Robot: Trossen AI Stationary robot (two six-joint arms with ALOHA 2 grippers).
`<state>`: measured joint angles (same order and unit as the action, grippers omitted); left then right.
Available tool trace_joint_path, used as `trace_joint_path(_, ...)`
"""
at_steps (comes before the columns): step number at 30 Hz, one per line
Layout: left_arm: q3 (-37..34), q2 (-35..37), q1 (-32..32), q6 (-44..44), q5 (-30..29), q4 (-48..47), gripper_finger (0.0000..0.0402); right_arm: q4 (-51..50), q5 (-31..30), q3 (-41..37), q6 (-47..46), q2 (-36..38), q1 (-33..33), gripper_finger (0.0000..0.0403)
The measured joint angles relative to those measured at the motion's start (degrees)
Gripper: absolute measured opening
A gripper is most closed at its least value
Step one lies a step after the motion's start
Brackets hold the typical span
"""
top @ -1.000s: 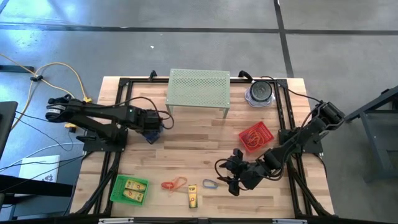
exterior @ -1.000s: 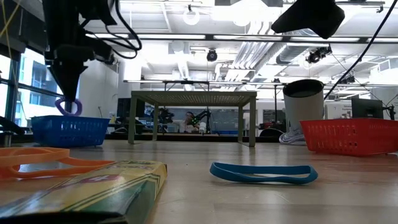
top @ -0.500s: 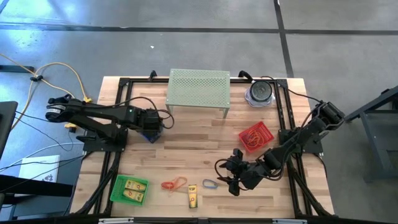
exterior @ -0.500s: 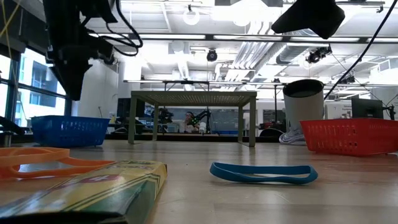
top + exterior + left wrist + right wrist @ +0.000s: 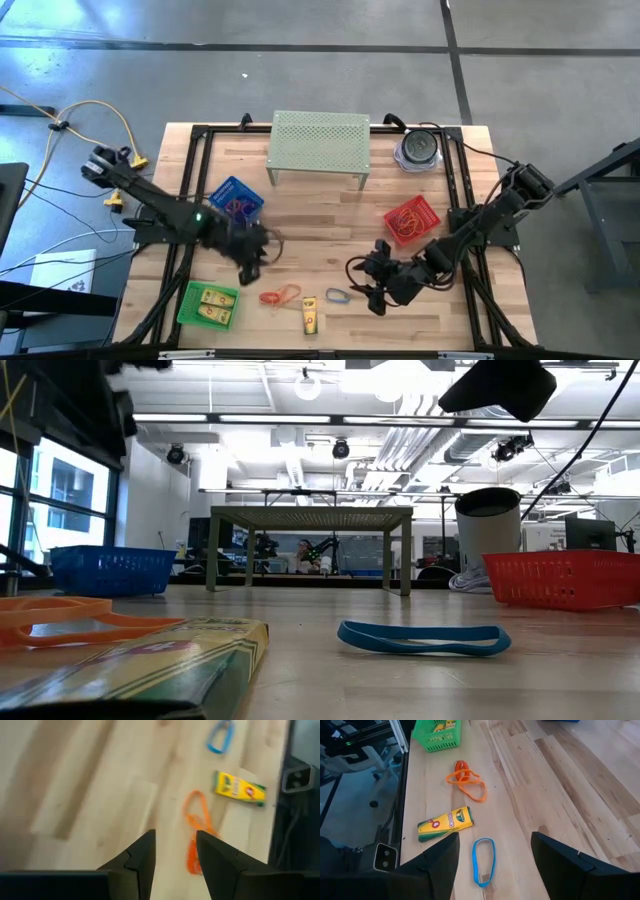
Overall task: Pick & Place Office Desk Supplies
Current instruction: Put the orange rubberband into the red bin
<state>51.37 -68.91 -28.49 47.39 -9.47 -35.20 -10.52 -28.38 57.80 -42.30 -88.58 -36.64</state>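
Note:
Orange loops [image 5: 280,296] lie tangled on the table near its near edge, beside a yellow crayon box [image 5: 310,315] and a blue loop [image 5: 337,296]. My left gripper [image 5: 256,250] hovers just far-left of the orange loops [image 5: 196,832], open by a narrow gap, with nothing between its fingers. My right gripper [image 5: 374,282] waits wide open right of the blue loop [image 5: 483,861], above the table. In the low view the blue loop [image 5: 425,638] lies flat and the crayon box [image 5: 130,670] is close to the camera.
A blue basket [image 5: 237,197] holds loops at centre left, a red basket [image 5: 412,220] holds orange loops at right, and a green basket [image 5: 208,305] holds yellow boxes at near left. The pale green perforated stand [image 5: 319,146] and a dark cylinder [image 5: 418,148] stand at the far edge.
A second ago my left gripper held a purple loop above the blue basket; half a second ago the loop was gone from its fingertips. The left arm has since swung away from the basket toward the near edge and the orange loops.

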Motion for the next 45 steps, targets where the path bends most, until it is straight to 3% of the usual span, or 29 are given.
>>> trace_joint_path(6, 0.0, -8.3, -10.9, -0.9, -10.6, 5.9, 0.0136, 0.0, 0.0, 0.0, 0.1, 0.0, -0.6, 0.0236)
trace_joint_path(10, 0.0, -15.0, -14.7, -7.7, -13.3, 10.5, 0.0136, 0.0, 0.0, 0.0, 0.1, 0.0, -0.6, 0.0236)
trace_joint_path(19, 0.0, -21.8, -16.1, -11.6, -12.0, 21.0, 0.0136, 0.0, 0.0, 0.0, 0.1, 0.0, -0.6, 0.0236)
trace_joint_path(31, -0.1, -21.9, -12.1, -0.6, -11.8, 19.4, 0.0136, 0.0, 0.0, 0.0, 0.1, 0.0, -0.9, 0.0236)
trace_joint_path(45, -0.2, -25.8, -11.9, 5.3, -5.6, 19.6, 0.0136, 0.0, 0.0, 0.0, 0.1, 0.0, -0.9, 0.0236)
